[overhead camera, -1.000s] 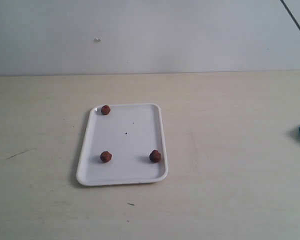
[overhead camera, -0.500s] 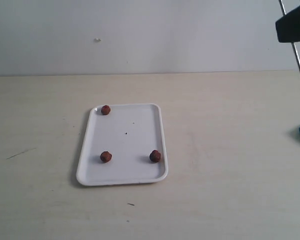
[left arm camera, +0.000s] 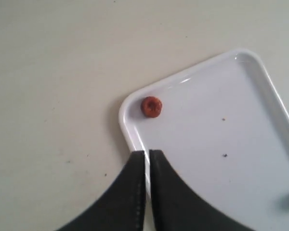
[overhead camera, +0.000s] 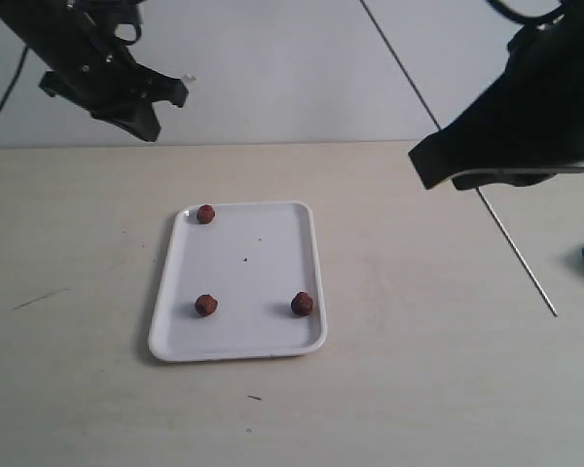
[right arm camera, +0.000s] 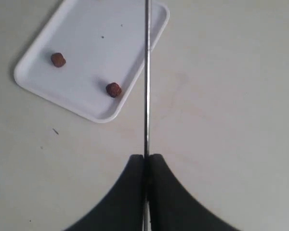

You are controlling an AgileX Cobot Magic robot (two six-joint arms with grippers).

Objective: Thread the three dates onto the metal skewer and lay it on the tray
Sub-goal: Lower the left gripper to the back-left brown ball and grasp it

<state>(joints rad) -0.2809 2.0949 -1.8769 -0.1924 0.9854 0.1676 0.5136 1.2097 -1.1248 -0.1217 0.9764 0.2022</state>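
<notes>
The three dates [overhead camera: 205, 305] lie apart on the tray [overhead camera: 253, 263], none threaded yet. My arms have just swung in. The right gripper [right arm camera: 145, 156] clamps the metal skewer [overhead camera: 521, 258] beside the tray. The left gripper [left arm camera: 147, 151], pinched on nothing, hovers near the corner date, so threading can start.

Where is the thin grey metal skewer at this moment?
The skewer is held in the shut right gripper, on the exterior view's right, right of the white rectangular tray.
</notes>
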